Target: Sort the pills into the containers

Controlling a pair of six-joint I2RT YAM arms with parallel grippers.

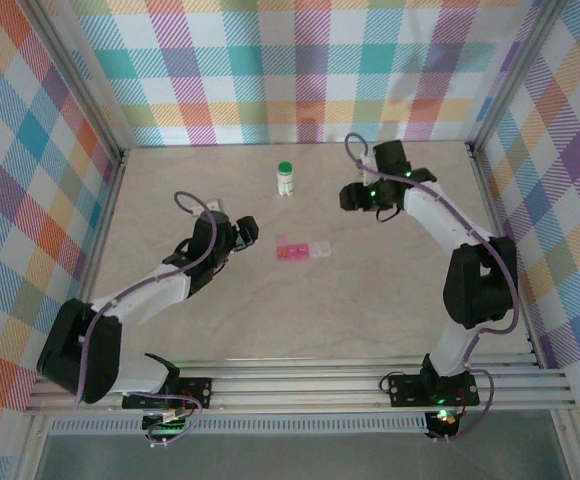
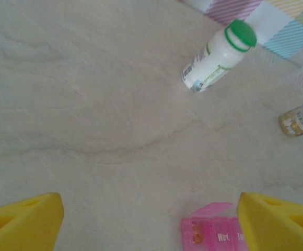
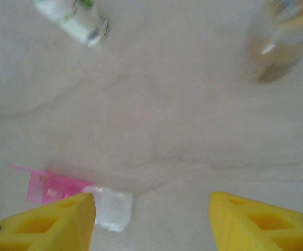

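Lying flat mid-table, the pill box [image 1: 303, 249] sits between the 2 grippers, touching neither. Just beside its pink end, the left gripper [image 1: 245, 232] hovers with jaws spread, holding nothing. Behind the clear end, the right gripper [image 1: 355, 195] hangs released and empty. Farther back stands 1 green-capped bottle [image 1: 285, 178].

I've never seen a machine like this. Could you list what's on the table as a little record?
Surface: pale marble-look table
Pill box: flat pink and clear plastic strip of square compartments, mid-table
Bottle: white plastic bottle with green cap, behind the strip
Second bottle: small clear bottle, contents blurred
Left hand: open, empty
Right hand: open, empty
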